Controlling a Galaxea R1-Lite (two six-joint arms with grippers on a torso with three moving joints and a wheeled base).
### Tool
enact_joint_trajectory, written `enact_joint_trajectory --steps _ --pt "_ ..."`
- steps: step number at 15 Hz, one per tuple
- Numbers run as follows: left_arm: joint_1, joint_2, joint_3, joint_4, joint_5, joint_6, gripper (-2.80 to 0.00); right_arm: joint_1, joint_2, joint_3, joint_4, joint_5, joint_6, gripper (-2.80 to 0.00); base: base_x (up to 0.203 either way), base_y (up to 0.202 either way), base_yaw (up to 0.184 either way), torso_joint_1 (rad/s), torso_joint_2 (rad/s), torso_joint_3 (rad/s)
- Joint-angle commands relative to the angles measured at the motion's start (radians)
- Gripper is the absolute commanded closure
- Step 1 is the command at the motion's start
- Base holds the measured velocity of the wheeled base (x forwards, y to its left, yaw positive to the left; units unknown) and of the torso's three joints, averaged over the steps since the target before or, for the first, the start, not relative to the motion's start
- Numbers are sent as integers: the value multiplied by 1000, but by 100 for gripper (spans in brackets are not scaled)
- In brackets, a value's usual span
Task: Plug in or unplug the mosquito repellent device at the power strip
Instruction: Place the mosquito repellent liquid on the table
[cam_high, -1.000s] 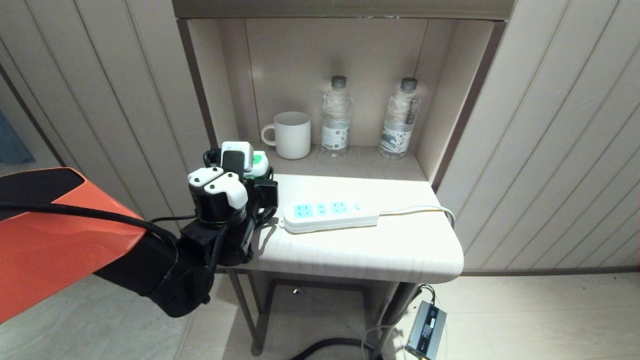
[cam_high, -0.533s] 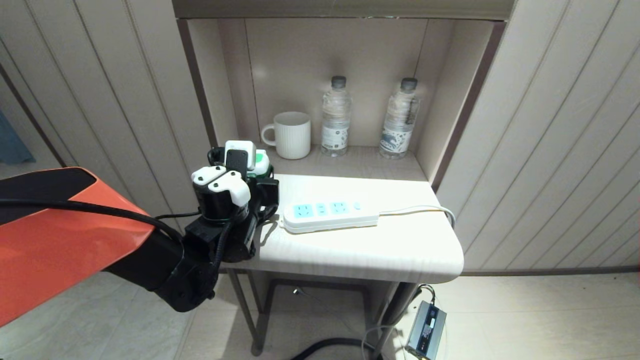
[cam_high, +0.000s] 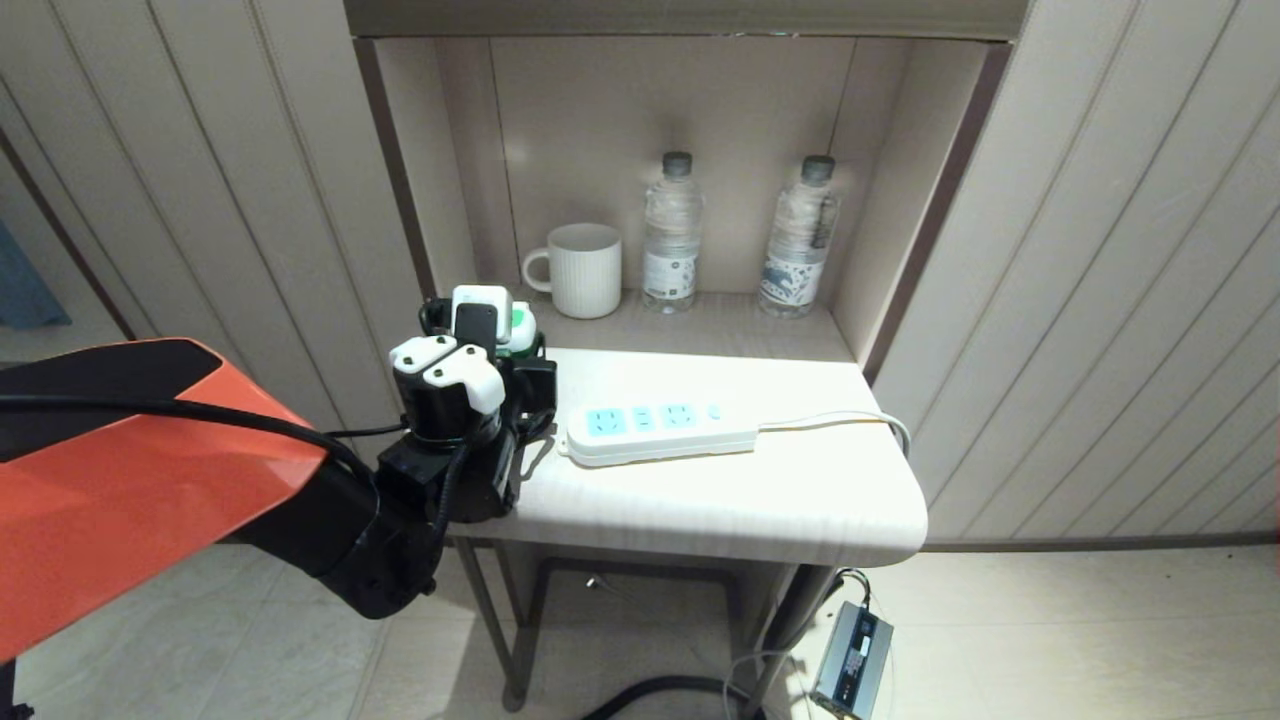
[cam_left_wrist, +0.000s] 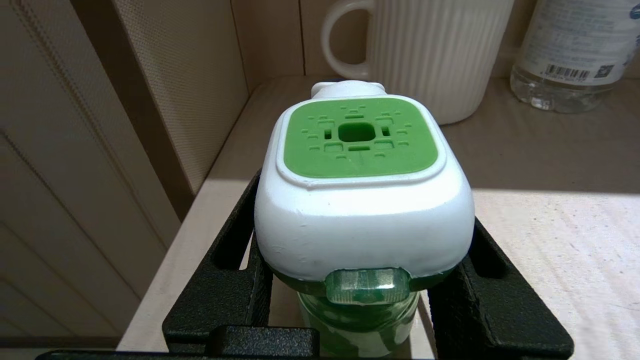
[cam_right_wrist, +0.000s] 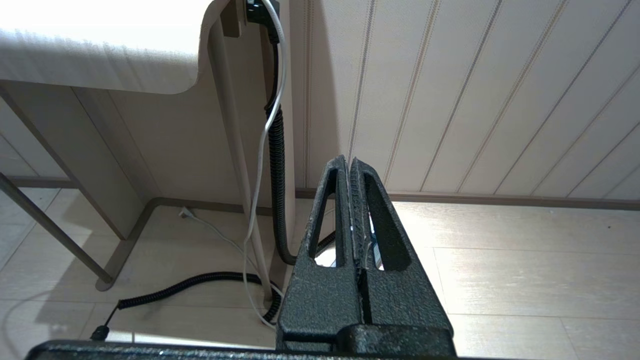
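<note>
Our left gripper (cam_left_wrist: 365, 280) pinches the mosquito repellent device (cam_left_wrist: 362, 200) by its white housing at the table's (cam_high: 720, 500) nine-o'clock edge. The prongs are hidden from us. The power strip (cam_high: 660, 428) lies at three o'clock of it, empty. Since a second ago, our arm has edged inward. Our right gripper (cam_right_wrist: 354, 200) hangs pressed together well above the floor.
</note>
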Motion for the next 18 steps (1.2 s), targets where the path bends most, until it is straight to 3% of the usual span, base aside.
enact_joint_trajectory --steps 1,7,8,15,18 --pt "5 9 -2 -7 4 0 0 0 1 0 0 0 0 0 0 0 0 0 0 0" --pt "9 9 -6 -7 3 0 0 0 0 0 0 0 0 0 0 0 0 0 0 0" --pt "7 9 -6 -7 2 0 -280 0 1 0 0 0 0 0 0 0 0 0 0 0" --pt "3 -5 5 -8 4 0 -280 0 0 0 0 0 0 0 0 0 0 0 0 0" --pt "-10 -86 51 -5 3 -1 -280 0 0 0 0 0 0 0 0 0 0 0 0 0"
